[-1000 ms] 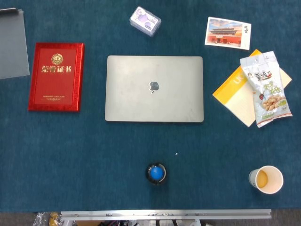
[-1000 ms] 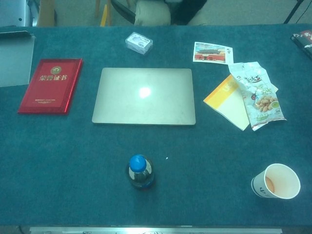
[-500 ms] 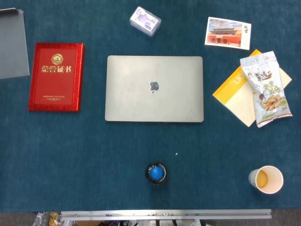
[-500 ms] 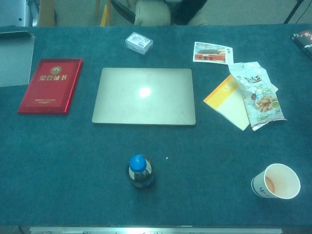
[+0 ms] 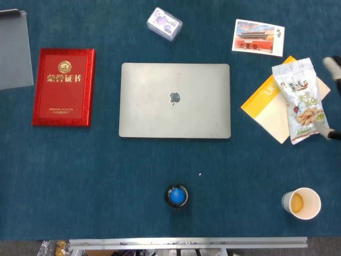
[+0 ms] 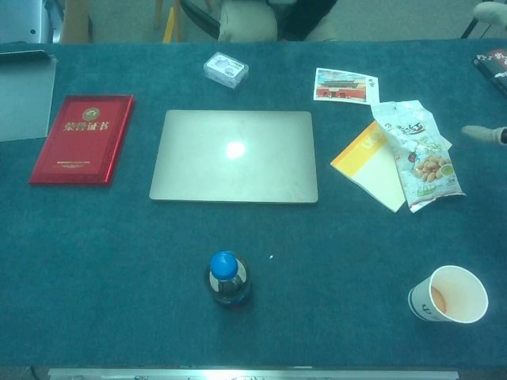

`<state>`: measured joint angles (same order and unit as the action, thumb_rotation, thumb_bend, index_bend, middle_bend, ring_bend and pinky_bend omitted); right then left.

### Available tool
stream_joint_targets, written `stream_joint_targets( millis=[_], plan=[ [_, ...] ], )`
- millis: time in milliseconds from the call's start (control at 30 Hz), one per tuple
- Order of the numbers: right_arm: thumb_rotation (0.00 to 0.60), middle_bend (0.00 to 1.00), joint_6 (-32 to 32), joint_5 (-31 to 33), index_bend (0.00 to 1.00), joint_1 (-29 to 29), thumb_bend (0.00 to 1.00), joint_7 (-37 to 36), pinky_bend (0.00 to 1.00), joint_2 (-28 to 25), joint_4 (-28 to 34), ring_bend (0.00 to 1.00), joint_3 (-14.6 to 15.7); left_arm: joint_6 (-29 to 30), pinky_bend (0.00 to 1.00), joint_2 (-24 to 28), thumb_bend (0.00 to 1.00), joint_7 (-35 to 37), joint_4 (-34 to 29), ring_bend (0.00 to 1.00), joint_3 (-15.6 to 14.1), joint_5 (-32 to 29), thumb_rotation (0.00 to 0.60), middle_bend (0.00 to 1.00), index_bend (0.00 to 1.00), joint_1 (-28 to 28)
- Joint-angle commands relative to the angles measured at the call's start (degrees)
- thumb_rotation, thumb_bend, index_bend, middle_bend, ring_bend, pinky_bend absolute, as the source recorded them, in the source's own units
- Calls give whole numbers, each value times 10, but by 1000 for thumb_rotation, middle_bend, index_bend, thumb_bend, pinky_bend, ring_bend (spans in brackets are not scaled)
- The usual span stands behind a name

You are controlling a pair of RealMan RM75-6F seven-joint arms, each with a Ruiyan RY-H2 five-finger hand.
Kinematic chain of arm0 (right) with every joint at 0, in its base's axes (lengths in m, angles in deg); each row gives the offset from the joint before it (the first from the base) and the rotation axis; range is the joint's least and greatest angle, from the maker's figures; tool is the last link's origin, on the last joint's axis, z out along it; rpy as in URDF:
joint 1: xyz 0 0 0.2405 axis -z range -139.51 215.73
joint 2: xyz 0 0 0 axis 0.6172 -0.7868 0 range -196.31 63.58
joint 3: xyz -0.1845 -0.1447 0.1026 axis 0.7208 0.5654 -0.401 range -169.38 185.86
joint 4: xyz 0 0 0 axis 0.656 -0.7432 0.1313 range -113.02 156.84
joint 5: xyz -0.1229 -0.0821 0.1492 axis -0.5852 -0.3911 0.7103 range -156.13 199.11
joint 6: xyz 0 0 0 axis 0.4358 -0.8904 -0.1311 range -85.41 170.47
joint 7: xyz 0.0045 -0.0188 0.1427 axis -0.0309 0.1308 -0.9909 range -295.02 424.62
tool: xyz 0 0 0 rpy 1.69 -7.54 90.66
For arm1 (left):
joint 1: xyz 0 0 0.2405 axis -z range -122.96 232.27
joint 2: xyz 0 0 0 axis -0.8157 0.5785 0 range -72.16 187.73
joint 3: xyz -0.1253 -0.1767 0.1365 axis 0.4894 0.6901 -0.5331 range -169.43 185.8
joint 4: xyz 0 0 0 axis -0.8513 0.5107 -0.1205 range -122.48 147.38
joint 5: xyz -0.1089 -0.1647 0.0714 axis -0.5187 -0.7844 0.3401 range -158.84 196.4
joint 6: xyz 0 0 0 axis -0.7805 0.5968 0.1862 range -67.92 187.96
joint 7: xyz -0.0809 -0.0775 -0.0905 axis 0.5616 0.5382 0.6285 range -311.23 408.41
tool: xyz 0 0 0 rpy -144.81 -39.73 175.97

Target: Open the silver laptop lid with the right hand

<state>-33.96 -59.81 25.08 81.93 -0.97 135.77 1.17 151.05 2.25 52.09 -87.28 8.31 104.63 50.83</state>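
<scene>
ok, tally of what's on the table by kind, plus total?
Laptop: 1
Red certificate folder: 1
Card box: 1
Postcard: 1
Yellow booklet: 1
Snack bag: 1
Paper cup: 1
Bottle: 1
Grey sheet: 1
Dark printed item: 1
Total: 10

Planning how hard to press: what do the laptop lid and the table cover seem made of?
Laptop: likely brushed metal; matte silver with a soft glare spot in the chest view. Table cover: seemingly felt-like cloth; dull teal, no shine.
</scene>
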Motion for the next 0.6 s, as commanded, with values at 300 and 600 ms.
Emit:
stream_joint_targets(
  millis=[300,600],
  plan=[
    [600,69,91,23,0,-81,65,51,23,64,6,0,-14,0,0,-4,417,-14,1,0,-3,14,600,36,147,2],
    [600,69,161,103,0,-169,65,139,23,177,-50,0,-37,-2,0,-2,416,-8,6,0,-4,19,600,33,147,5]
  ],
)
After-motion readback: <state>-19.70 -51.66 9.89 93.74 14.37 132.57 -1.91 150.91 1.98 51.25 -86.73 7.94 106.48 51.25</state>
